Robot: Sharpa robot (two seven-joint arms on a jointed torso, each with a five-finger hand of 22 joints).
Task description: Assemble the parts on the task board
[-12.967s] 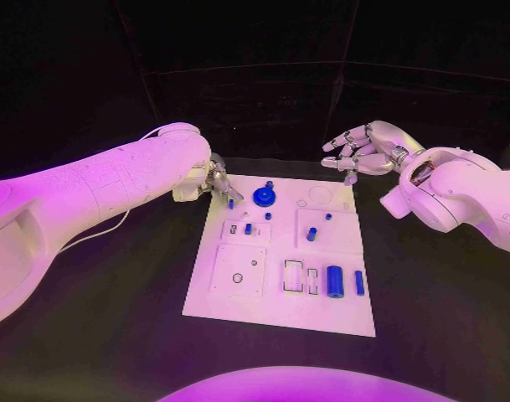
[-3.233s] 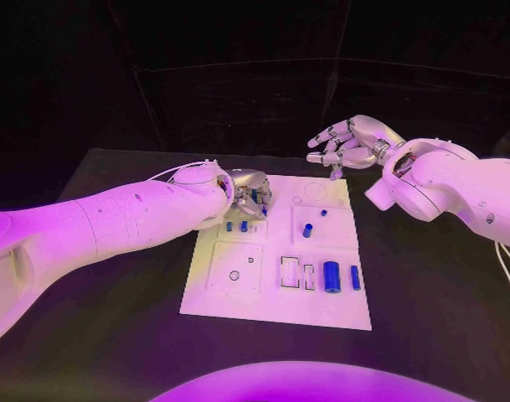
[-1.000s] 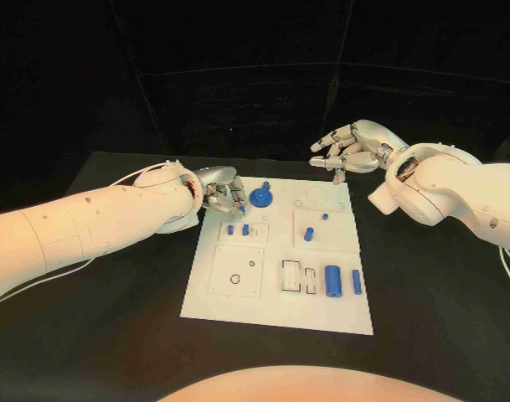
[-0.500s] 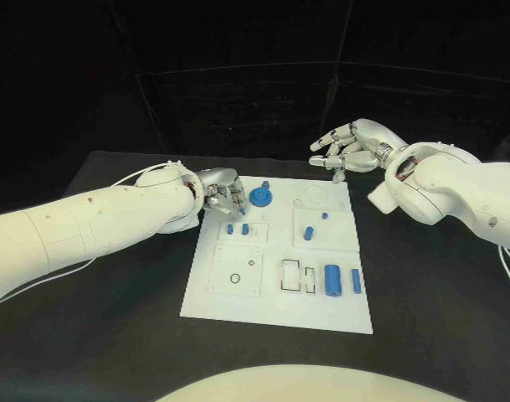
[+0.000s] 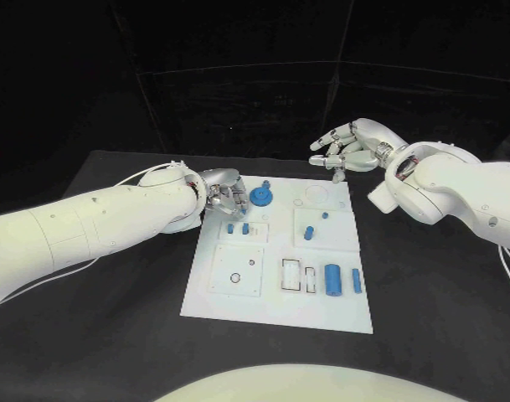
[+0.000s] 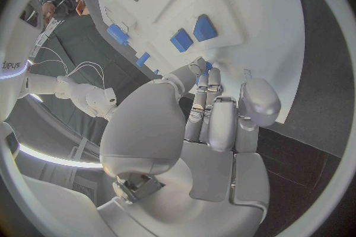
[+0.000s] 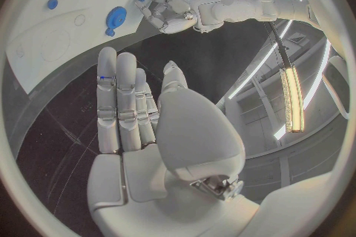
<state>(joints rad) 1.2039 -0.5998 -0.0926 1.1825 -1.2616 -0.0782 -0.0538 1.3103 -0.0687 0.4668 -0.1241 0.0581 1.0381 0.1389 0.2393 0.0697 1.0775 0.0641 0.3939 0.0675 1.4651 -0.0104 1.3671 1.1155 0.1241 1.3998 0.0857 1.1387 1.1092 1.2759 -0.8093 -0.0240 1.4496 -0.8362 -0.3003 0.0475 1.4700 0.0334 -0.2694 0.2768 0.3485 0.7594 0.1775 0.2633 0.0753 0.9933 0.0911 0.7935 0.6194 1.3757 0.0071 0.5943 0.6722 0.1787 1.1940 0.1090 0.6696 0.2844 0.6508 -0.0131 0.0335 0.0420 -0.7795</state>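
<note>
The white task board (image 5: 237,303) lies mid-table. On it are a round blue part (image 5: 262,198), two short blue pegs (image 5: 238,228), a blue block (image 5: 308,234) and a blue cylinder (image 5: 333,279). My left hand (image 5: 222,198) hovers at the board's far left corner with its fingers drawn together; in the left wrist view a sliver of a small blue part (image 6: 207,66) shows pinched at its fingertips (image 6: 213,78). My right hand (image 5: 349,149) hangs beyond the far right corner, fingers spread and holding nothing; its wrist view shows it (image 7: 130,106) off the board (image 7: 44,41), past its far edge.
A thin blue rod (image 5: 358,280) and two framed slots (image 5: 293,275) sit near the board's right front. A square plate with a small hole (image 5: 237,272) is at the left front. Black table surrounds the board on all sides.
Since 3.2 s ago my left hand has moved a little to the right and front near the board's far left corner. Over the last second it barely shifts. The right hand keeps its place.
</note>
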